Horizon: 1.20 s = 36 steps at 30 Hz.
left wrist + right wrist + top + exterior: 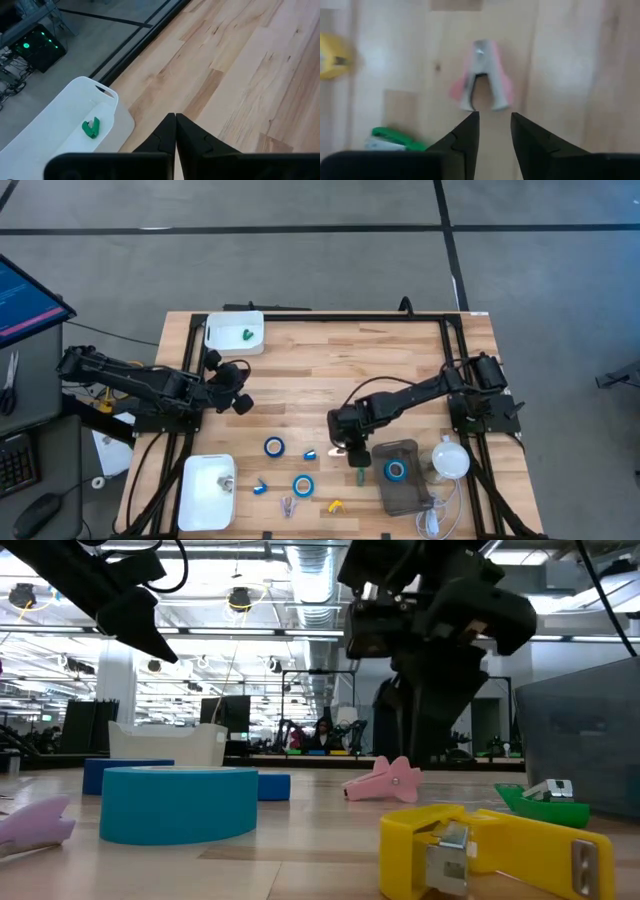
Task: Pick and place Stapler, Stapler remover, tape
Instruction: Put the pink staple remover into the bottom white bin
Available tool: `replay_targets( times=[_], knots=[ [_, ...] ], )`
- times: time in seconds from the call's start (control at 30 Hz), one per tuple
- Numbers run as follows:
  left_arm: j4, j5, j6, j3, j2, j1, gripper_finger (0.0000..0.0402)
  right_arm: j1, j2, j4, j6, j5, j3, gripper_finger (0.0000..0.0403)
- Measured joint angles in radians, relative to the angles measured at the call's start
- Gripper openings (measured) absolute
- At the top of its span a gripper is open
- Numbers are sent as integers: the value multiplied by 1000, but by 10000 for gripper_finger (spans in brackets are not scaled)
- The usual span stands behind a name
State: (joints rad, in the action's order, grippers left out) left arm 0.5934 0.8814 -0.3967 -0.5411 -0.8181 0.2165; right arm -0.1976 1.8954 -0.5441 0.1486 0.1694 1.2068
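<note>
A pink stapler remover point(482, 77) lies flat on the wooden table, also seen in the low view point(385, 780). My right gripper point(492, 125) hovers just above it, open, pointing steeply down, with nothing between its fingers. A small green stapler point(395, 140) lies beside it, and a yellow stapler farther off. Two blue tape rolls point(274, 446) point(303, 485) lie flat on the table; a third point(397, 470) lies in a grey container point(405, 500). My left gripper point(175, 120) waits shut at the table's left, above bare wood.
A white tray point(250, 340) at the far left holds a green stapler. Another white tray point(195, 500) stands at the near left. Small blue staplers point(310, 453) point(260, 487) and a purple stapler remover lie near the tape. A white round thing point(450, 458) sits right of the container.
</note>
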Motion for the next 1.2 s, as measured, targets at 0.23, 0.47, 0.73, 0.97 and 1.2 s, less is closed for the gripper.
replay_targets(
  times=[0.23, 0.47, 0.73, 0.97, 1.2],
  knots=[
    [-1, 0, 0, 0, 0, 0, 3, 19, 0, 8, 2, -64, 0, 132],
    [-5, 0, 0, 0, 0, 0, 2, 21, 8, 14, 2, -32, 0, 152],
    [-6, 0, 0, -1, 0, 0, 2, 20, 10, 48, 2, 28, 0, 160],
    [-7, 0, 0, -1, 0, 0, 3, 20, 10, 62, 2, 32, 0, 152],
    [-8, 0, 0, -1, 0, 0, 2, 21, 10, 71, 1, 40, 0, 152]
  ],
)
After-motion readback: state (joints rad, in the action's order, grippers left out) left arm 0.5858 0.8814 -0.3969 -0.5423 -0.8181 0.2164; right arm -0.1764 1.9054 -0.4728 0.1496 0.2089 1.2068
